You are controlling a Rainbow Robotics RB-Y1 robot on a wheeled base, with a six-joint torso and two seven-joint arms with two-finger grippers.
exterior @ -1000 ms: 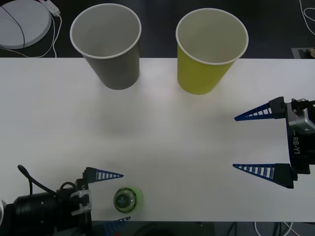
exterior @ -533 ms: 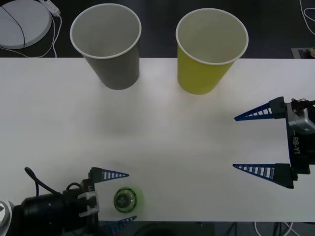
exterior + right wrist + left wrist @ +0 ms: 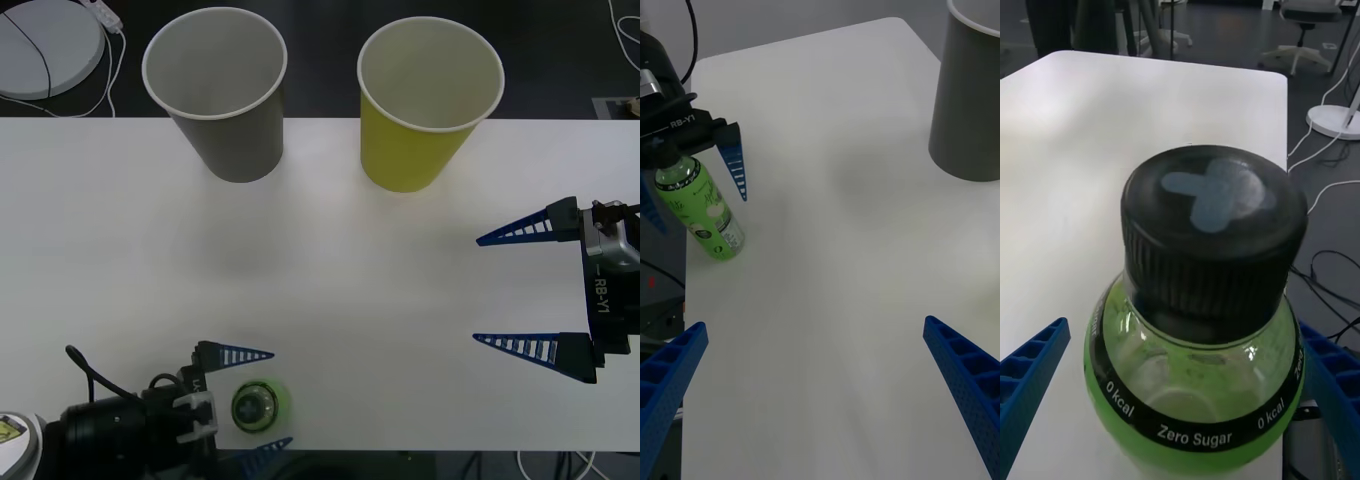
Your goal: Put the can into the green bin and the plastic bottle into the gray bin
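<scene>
Both jaws gape: left gripper (image 3: 255,402) straddles the plastic bottle (image 3: 259,404), banded "Zero Sugar".

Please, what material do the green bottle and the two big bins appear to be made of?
The plastic bottle looks like clear glossy plastic, with a ribbed black cap. The gray bin and the green bin look like matte paper, with rolled white rims, though this is uncertain.

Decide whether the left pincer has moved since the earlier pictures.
Yes. The left pincer has slid rightward along the table's near edge, straddling the standing plastic bottle.
</scene>
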